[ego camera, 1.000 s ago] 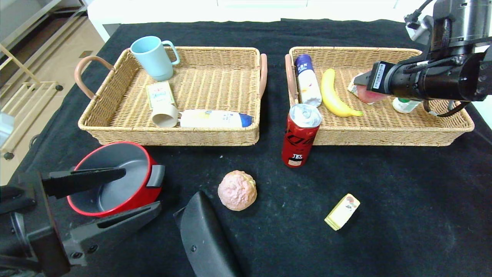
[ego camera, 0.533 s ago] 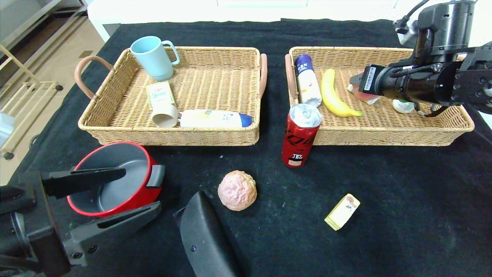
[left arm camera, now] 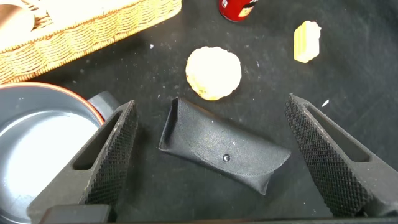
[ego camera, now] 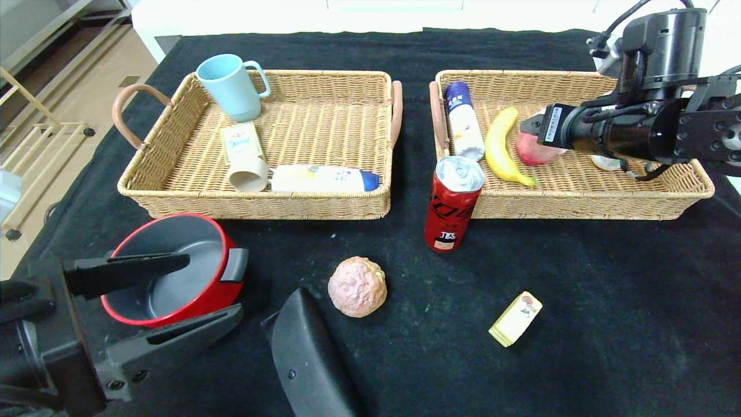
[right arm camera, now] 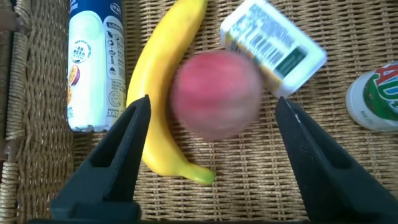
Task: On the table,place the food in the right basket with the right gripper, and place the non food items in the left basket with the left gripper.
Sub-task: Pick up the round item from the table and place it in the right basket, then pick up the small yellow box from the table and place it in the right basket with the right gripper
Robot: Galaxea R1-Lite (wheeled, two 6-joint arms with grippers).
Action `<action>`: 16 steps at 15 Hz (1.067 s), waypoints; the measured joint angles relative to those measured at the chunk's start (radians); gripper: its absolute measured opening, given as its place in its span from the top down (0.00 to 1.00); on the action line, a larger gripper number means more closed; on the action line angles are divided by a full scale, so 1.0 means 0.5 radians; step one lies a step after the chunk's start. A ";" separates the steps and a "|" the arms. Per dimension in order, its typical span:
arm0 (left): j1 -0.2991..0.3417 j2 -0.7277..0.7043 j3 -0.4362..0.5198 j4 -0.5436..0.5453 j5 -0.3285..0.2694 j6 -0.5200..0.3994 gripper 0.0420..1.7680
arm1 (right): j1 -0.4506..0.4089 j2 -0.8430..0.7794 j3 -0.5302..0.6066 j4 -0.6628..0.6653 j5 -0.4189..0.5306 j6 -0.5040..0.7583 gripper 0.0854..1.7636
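The bench (ego camera: 579, 301) is covered by a black cloth with pale specks and lint on it. Past its far edge stands a white surface, and off the left side of the bench is a tan floor with a light metal rack.

Taking the red can (ego camera: 453, 204) as the landmark: it stands upright on the cloth, just in front of the near wall of the right basket (ego camera: 579, 204), at that basket's left corner. The left basket (ego camera: 255, 205) sits to the left of the can, apart from it, holding a blue mug, a small box, a tipped paper cup and a bottle on its side.

Behind the can, inside the right basket, lie a white bottle (ego camera: 463, 121), a banana (ego camera: 501, 147) and, right of the banana, a red apple (ego camera: 534, 152). The right gripper (ego camera: 529, 124) hangs over the apple with its fingers spread wide, one on each side in the right wrist view and neither touching it; the apple (right arm camera: 217, 93) lies on the wicker against the banana, with a small white packet (right arm camera: 273, 46) and a green-capped bottle (right arm camera: 376, 96) beyond it.

In front of the can and to its left lies a round pink bun (ego camera: 357, 286); in front and to its right, a small yellow box (ego camera: 515, 318). Farther left are a black glasses case (ego camera: 310, 359) and a red pot (ego camera: 173, 269). The left gripper (ego camera: 173, 295) rests near the pot, wide open and holding nothing.
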 joint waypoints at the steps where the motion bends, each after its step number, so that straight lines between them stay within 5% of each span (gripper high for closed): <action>1: 0.000 0.000 0.001 0.001 0.000 0.000 0.03 | 0.000 -0.001 0.003 0.000 -0.001 0.000 0.16; 10: 0.000 0.003 0.005 0.004 -0.001 0.000 0.03 | 0.083 -0.150 0.106 0.251 -0.014 0.014 0.07; 16: -0.002 0.004 0.015 0.003 0.000 0.000 0.03 | 0.186 -0.437 0.496 0.341 -0.083 0.049 0.05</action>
